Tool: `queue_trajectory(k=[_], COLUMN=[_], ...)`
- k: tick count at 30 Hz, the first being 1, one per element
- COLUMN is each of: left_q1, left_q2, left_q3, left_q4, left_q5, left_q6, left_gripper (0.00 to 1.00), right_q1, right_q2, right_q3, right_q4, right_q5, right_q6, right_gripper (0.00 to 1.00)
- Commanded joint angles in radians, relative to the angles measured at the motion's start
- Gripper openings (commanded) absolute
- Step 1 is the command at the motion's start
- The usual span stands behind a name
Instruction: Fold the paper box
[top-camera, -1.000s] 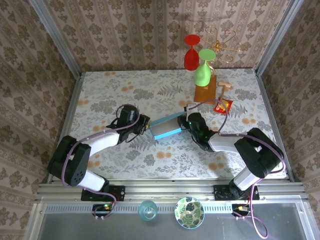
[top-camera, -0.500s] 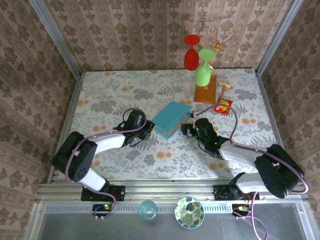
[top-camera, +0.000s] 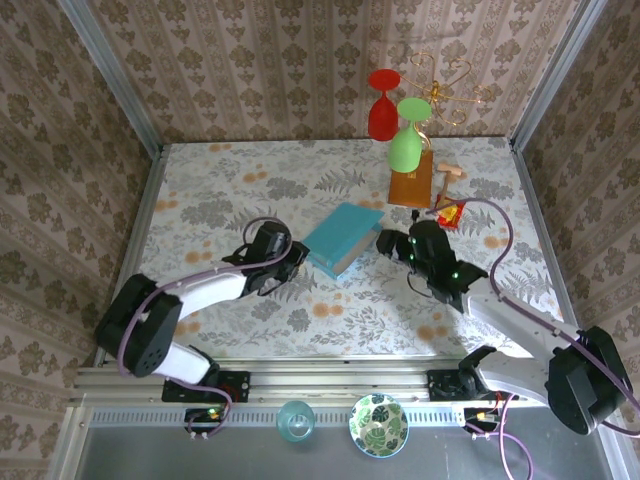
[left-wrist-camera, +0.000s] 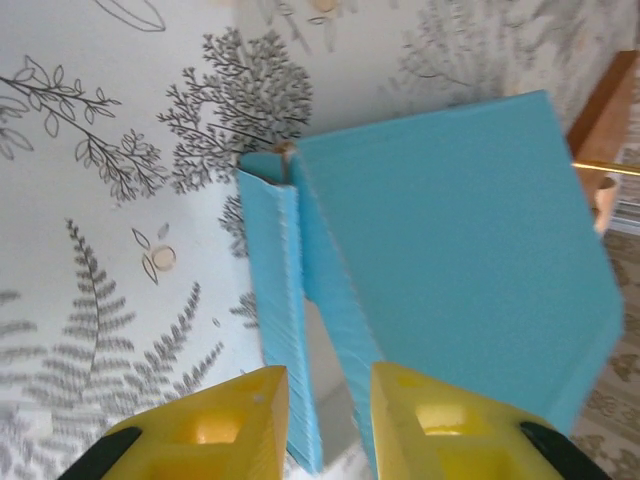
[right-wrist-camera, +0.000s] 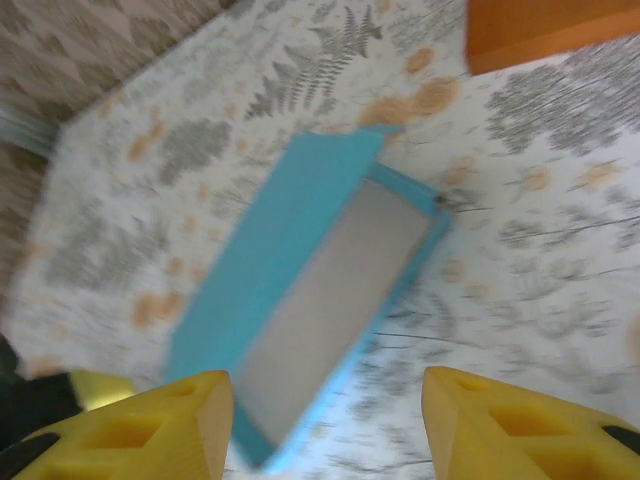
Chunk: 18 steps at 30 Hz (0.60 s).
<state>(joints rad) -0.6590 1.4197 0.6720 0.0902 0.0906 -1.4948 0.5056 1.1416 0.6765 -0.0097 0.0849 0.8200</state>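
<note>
Paper box (top-camera: 343, 238): wall inside spread left end effector (left-wrist-camera: 330, 400); spread right end effector (right-wrist-camera: 325, 405) just beside it.

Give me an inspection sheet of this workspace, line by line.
Surface: floral tabletop, flat, no spills seen.
Job's things: paper box, blue, partly folded, mid-table.
Clutter: orange-brown block, green goblet, red goblet, red-yellow packet far right; bowl on near ledge.
Grippers: left claw straddles a box wall, jaws apart; right claw open, short of the box.
Cables: purple cable loops over right arm, clear of the box.
Surroundings: wallpapered walls; nothing seen amiss.
</note>
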Motion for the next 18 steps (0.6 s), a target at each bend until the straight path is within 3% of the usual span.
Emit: queue_trajectory(k=[1, 5, 10, 18], left_q1=[0.023, 0.087, 0.142, 0.154], left_q2=[-0.052, -0.037, 0.041, 0.182], left_q3=[0.008, 0.043, 0.148, 0.385], left_q4=[-0.104, -0.125, -0.165, -0.475], left_q5=[-0.001, 0.05, 0.117, 0.144], left_q6=[0.022, 0.057, 0.126, 0.324], left_gripper=[0.31, 0.34, 0.38, 0.43], right_q1=[0.001, 0.001, -0.024, -0.065], right_q2=[0.11, 0.276, 0.383, 0.489], right_q3=[0.112, 0.223, 0.311, 0.353], right_q4=[-0.058, -0.035, -0.132, -0.228], right_q5=[-0.155, -0.229, -0.24, -0.275], right_q6=[0.31, 0.462, 0.467, 0.479], right_gripper=[0.54, 0.53, 0.52, 0.51])
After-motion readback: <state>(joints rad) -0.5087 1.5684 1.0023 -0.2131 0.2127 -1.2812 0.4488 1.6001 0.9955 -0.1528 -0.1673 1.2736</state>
